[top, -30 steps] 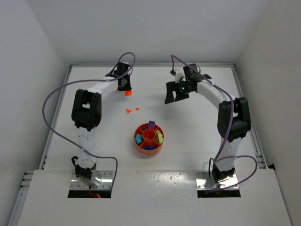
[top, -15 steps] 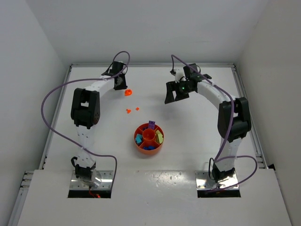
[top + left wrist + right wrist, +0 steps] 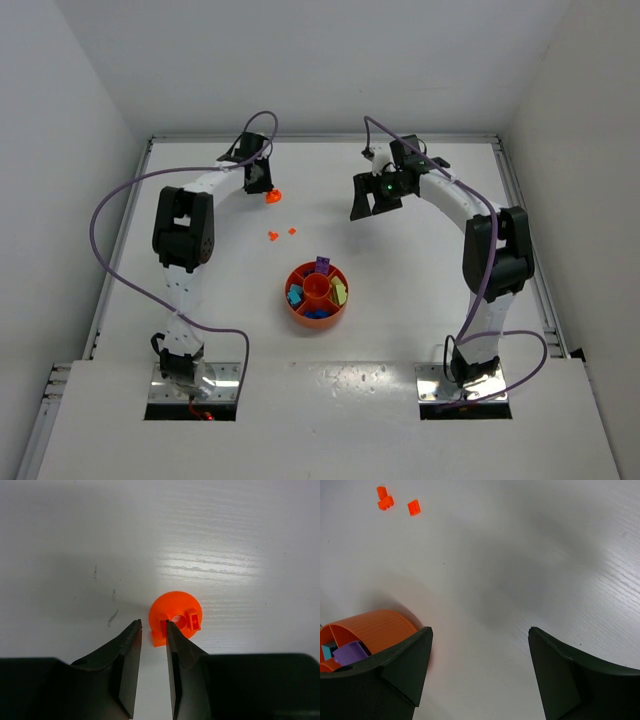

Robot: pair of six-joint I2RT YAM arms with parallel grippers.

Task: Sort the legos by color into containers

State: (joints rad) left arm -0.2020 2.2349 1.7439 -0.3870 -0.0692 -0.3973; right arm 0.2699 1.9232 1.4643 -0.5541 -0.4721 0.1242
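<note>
A white surface seen from above, with two robot arms reaching away from the near edge.

At the far left, the left tool points down at a round orange piece that lies flat on the surface. Its wrist camera shows the two black fingers only narrowly apart. A tab on the near edge of the piece sits in the gap, touching the right-hand finger. A sliver of white shows between the tab and the other finger, so nothing is pinched.

Just nearer and slightly to the right, a few loose orange legos lie on the surface: two touch each other and a third lies just beside them.

Nearer still, at the centre, stands the orange tray, well apart from both tools. A purple lego lies in its far section. Teal and blue legos are in the left section, blue ones in the near section and a yellow-green one in the right section. What the central cup holds cannot be made out.

At the right, the right tool hangs above bare surface, spread wide and holding nothing. The tray's rim and the purple lego show at the lower left of its wrist view.
</note>
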